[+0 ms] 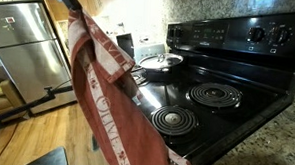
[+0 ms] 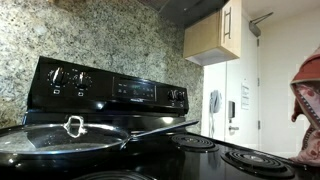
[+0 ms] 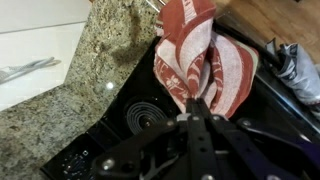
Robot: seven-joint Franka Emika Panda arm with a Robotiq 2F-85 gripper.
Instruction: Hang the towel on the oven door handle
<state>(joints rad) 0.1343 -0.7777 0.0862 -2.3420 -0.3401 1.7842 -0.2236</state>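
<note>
The towel (image 1: 102, 96), brick-red with white patterning, hangs in a long fold from my gripper (image 1: 68, 1) in front of the black stove's near corner. In the wrist view the gripper (image 3: 196, 102) comes in from the bottom, its fingers (image 3: 188, 118) shut together on the upper end of the towel (image 3: 205, 55), which drapes down over the stove's edge. At the right edge of an exterior view only a strip of the towel (image 2: 308, 105) shows. The oven door handle is hidden behind the hanging cloth or out of view.
The black stove (image 1: 233, 81) has coil burners (image 1: 215, 94) and a lidded pan (image 1: 160, 63) at the back. A steel fridge (image 1: 24, 47) stands across the wooden floor. Granite counter (image 3: 95, 70) flanks the stove, and a grey cloth (image 3: 295, 65) lies beyond it.
</note>
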